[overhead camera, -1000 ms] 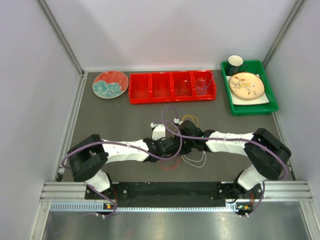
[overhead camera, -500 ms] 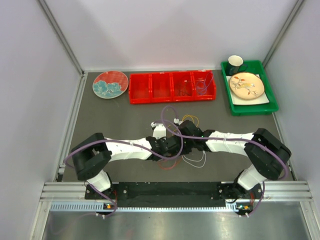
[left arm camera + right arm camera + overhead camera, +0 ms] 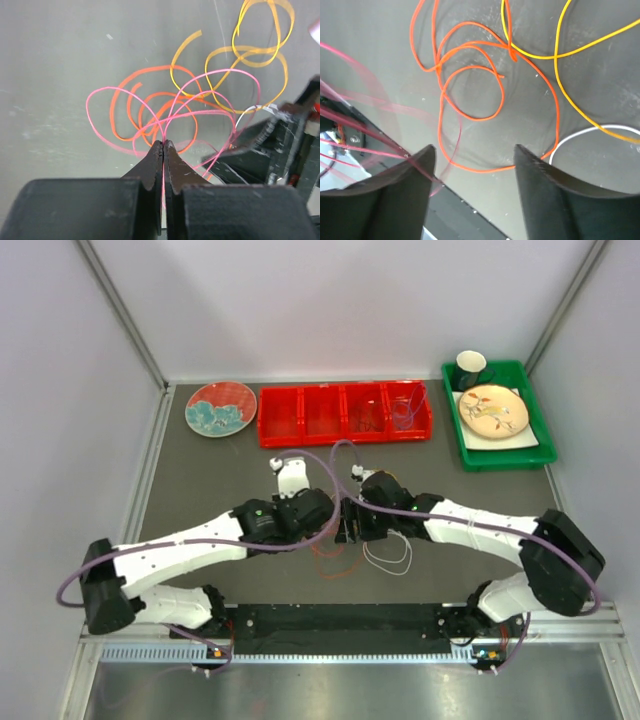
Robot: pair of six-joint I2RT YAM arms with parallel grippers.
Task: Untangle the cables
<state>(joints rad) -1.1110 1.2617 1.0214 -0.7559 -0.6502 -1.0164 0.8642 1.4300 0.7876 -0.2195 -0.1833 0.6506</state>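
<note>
- The cables lie in one loose tangle on the table, between the two arms.
- Orange cable: several overlapping loops lying flat in the middle of the tangle.
- Yellow cable: wide loops beside the orange, crossing it.
- Pink cable: thin loops over the orange, its strands converging into the left gripper, which pinches them.
- White cable: a double loop at the tangle's edge, crossing the yellow.

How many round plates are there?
2: a red-and-teal patterned plate left of the red compartment tray; a cream floral plate in the green plastic tray. None looks hidden.
</note>
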